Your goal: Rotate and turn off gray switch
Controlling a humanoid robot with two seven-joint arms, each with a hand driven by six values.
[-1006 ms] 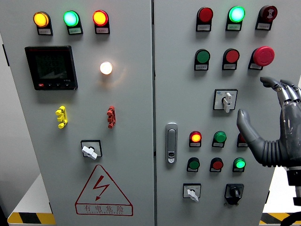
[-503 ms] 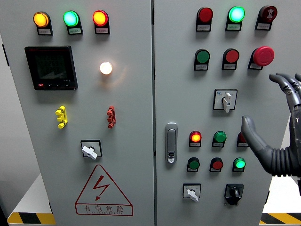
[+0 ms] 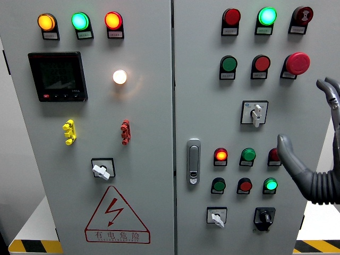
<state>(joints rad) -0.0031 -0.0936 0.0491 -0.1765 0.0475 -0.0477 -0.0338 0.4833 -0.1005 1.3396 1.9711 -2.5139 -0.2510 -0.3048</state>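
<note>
**Operator:** Head view report. I take the red mushroom button [image 3: 297, 62] on the right-hand door as my landmark. The gray switch [image 3: 256, 114], a pale lever on a square plate, sits below and to the left of it, lever pointing straight down.

**Inspector:** Where is the hand relative to that switch?

**Operator:** My right hand [image 3: 319, 154] comes in at the frame's right edge, below the mushroom button. Its fingers are spread and hold nothing. The thumb [image 3: 284, 146] points upward, lower right of the gray switch and apart from it, no contact. Two fingertips [image 3: 329, 87] show curled at the edge, right of the switch and just below-right of the landmark. The thumb partly covers a red lamp [image 3: 274, 155].

**Inspector:** The left hand?

**Operator:** Out of frame.

**Inspector:** Legible markings?

**Operator:** On the left door, far down-left of the landmark, a red triangle warning sign [image 3: 117, 215] with a lightning bolt and a line of Chinese characters under it; I read them as 有电危险. The small tags under the lamps and buttons are too small for me to read. The black meter [image 3: 57, 76], left of the landmark across the door seam, shows nothing I can make out.

**Inspector:** Other rotary controls?

**Operator:** A second pale lever switch [image 3: 216, 217] and a black knob [image 3: 264, 217] lie well below the landmark; a third lever switch [image 3: 102, 170] is on the left door.
</note>
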